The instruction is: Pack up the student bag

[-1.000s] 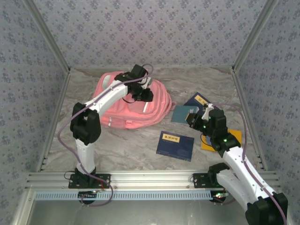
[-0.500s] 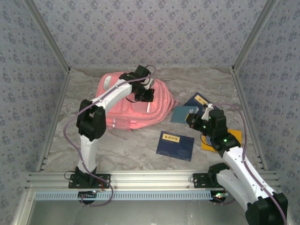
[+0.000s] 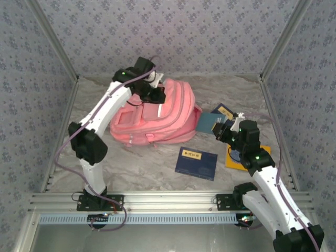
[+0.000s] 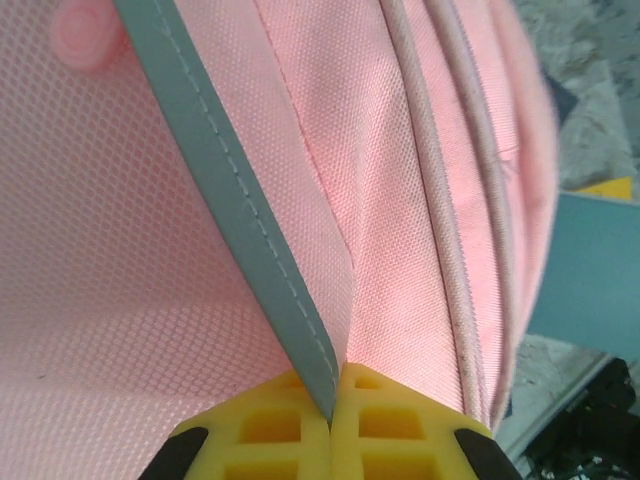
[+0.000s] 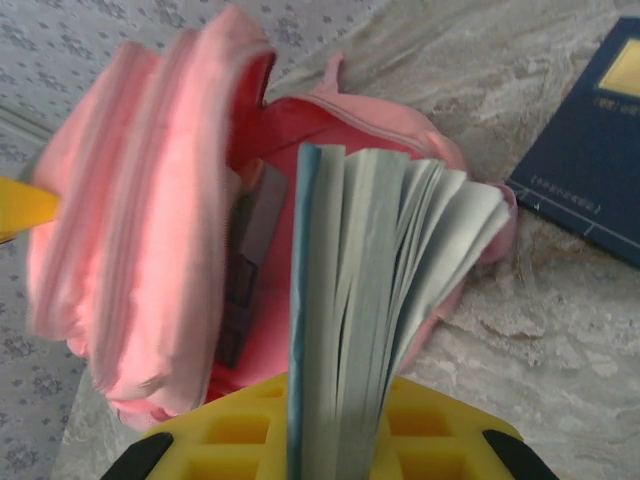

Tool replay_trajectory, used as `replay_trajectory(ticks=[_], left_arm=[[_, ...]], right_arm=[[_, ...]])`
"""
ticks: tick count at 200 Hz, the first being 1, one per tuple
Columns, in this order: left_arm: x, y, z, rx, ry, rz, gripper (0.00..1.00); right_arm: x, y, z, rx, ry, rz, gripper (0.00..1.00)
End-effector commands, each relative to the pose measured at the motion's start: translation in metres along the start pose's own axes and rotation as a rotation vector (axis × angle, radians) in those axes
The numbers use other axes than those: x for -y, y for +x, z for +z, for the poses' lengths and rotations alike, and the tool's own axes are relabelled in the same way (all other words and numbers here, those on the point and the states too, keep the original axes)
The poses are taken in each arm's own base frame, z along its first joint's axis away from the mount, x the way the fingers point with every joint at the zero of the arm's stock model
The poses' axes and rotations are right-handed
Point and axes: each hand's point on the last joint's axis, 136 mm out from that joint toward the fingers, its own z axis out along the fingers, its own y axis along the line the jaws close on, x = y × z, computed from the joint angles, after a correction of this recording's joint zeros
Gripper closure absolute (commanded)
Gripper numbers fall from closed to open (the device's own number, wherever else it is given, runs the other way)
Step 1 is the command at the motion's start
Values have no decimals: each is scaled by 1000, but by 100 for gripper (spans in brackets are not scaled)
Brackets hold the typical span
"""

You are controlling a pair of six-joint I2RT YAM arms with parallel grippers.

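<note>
Bag (image 3: pixel 168 118) on the bench (image 3: pixel 142 168), back-left, mouth gaping. Left pincer (image 4: pixel 333 385) clenched on its trim (image 4: pixel 240 230), right pincer (image 5: pixel 330 400) grasping a teal book (image 5: pixel 350 300) at the opening. Something dark (image 5: pixel 255 250) already inside, I'd say; two blue books (image 3: pixel 196 163) and orange one (image 3: pixel 234 159) left.

Your left gripper (image 4: pixel 332 405) is clamped on the student bag's (image 4: pixel 420 200) grey trim strip (image 4: pixel 245 215). Its yellow pads (image 4: pixel 390 425) meet around it.
</note>
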Motion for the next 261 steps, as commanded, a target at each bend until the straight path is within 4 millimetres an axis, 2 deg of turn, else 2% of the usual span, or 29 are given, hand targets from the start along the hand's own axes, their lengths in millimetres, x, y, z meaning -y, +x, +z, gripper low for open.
replay_trajectory(ticks=[1,16,36,39,65,99,127,163,189,229,249,261], left_arm=[[36,-6,-77,135,117,109,100],[43,-5,-100,189,186,120,100],[53,-4,-120,236,282,149,100],[51,0,-116,222,294,141,100],[64,6,-119,227,418,160,100],[70,4,-124,240,454,182,100],[73,5,-125,238,476,181,100],[73,7,-123,240,485,185,100],[70,8,-120,240,483,176,100],[63,5,-123,261,478,149,100],[52,1,-129,294,473,120,100],[46,-1,-132,310,479,93,100]], right_arm=[[-24,-22,-10,65,-76,-40,100],[-39,-22,-8,54,-165,-14,100],[-61,-27,-3,47,-288,18,100],[-65,-26,-2,40,-308,25,100],[-90,-23,9,-23,-442,80,100],[-110,-6,35,-124,-493,112,100],[-122,12,59,-196,-523,147,100],[-148,32,83,-260,-607,188,100],[-157,57,109,-301,-564,160,100],[-169,105,151,-356,-455,55,87],[-175,127,166,-400,-436,39,56],[-172,128,169,-399,-422,38,43]])
